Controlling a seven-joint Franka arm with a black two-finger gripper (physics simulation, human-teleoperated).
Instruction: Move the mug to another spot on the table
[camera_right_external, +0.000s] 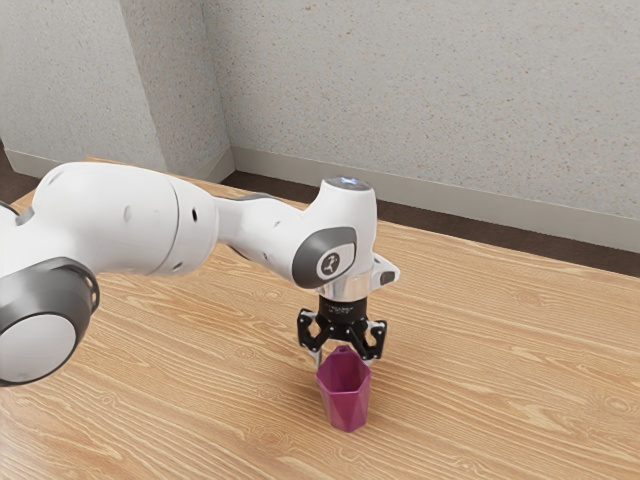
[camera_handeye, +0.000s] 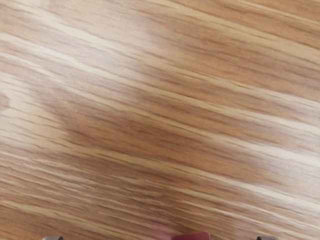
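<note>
exterior view: a white arm (camera_right_external: 150, 225) enters from the exterior view's left and bends down over a wooden table (camera_right_external: 520, 380); its black end effector (camera_right_external: 345, 353) points straight down at a magenta mug (camera_right_external: 344, 398) with faceted sides; the mug stands upright on the table, directly under the end effector, towards the table's near edge; the end effector is released, its two fingers spread to either side of the mug's rim at about rim height, with no visible clamping contact; behind the table, a speckled grey wall (camera_right_external: 450, 90) meets a pale baseboard (camera_right_external: 480, 200) and a strip of dark floor (camera_right_external: 500, 235).

wrist view: the wood grain of the table (camera_handeye: 160, 120) runs slantwise beneath the hand; a thin magenta sliver of the mug (camera_handeye: 192, 235) shows between two grey fingertips (camera_handeye: 52, 238), which stand well apart, each clear of the sliver; whether the fingers brush the mug's outer wall lower down cannot be told.
</note>
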